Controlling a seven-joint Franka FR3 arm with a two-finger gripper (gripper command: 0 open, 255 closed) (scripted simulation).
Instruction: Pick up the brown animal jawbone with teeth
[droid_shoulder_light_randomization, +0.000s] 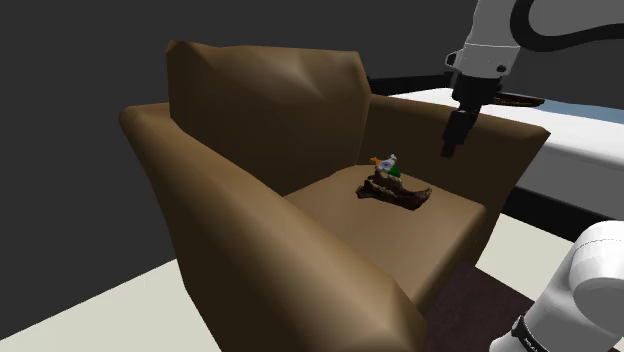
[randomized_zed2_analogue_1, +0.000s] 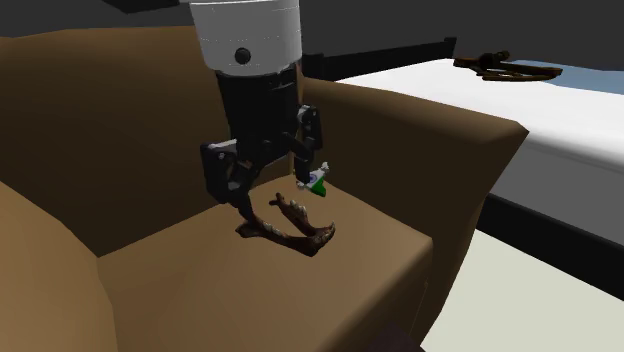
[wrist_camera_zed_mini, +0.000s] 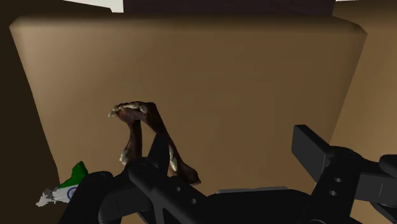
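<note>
On the brown armchair seat (droid_shoulder_light_randomization: 335, 228), toothed brown jawbone (droid_shoulder_light_randomization: 393, 190), green-white item (droid_shoulder_light_randomization: 386, 165) beside it, gripper (droid_shoulder_light_randomization: 451, 148) spread wide above.

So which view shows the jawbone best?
The wrist view: the jawbone shows both branches and pale teeth close up. The shoulder view shows it whole but dark on the armchair seat; in the second exterior view the jaws partly cover it.

Jawbone (droid_shoulder_light_randomization: 393, 190) lies on armchair (droid_shoulder_light_randomization: 230, 190) seat, frame centre. Small object (droid_shoulder_light_randomization: 385, 164) just behind it. Bed (droid_shoulder_light_randomization: 580, 135) beyond armchair, upper right. Tool (droid_shoulder_light_randomization: 452, 150) above seat, right of jawbone.
</note>
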